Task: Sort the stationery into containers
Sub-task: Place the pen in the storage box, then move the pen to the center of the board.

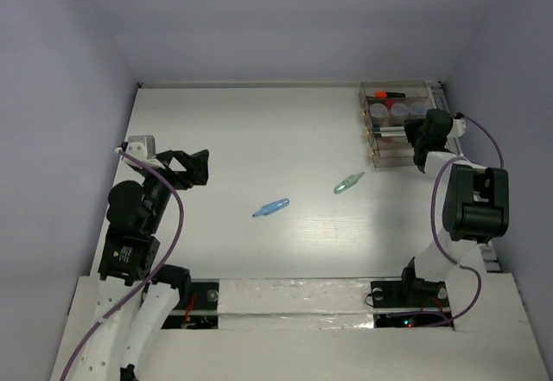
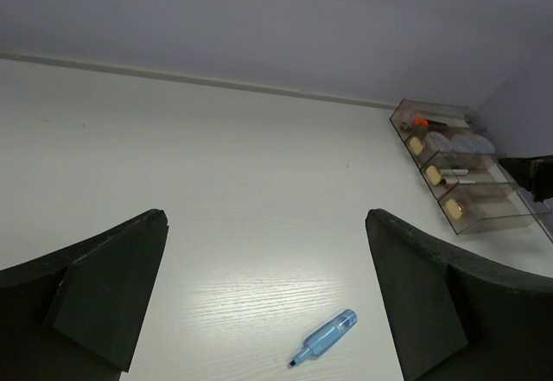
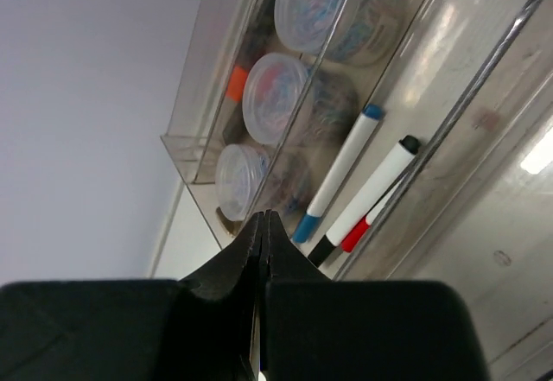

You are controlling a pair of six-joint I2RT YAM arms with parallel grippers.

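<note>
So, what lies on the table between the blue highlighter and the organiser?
Just the pale green highlighter lies between the blue highlighter and the organiser, as seen in the top view.

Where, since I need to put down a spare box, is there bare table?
Widest bare stretch: table from the back wall to the left gripper, rightward to the organiser. Narrower strip: between the blue highlighter, the green highlighter and the arm bases. Crowded: the far-right corner, where the right gripper hangs at the organiser.

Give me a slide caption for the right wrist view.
Shut right tool facing the organiser, with three pots and capped pens inside.
</note>
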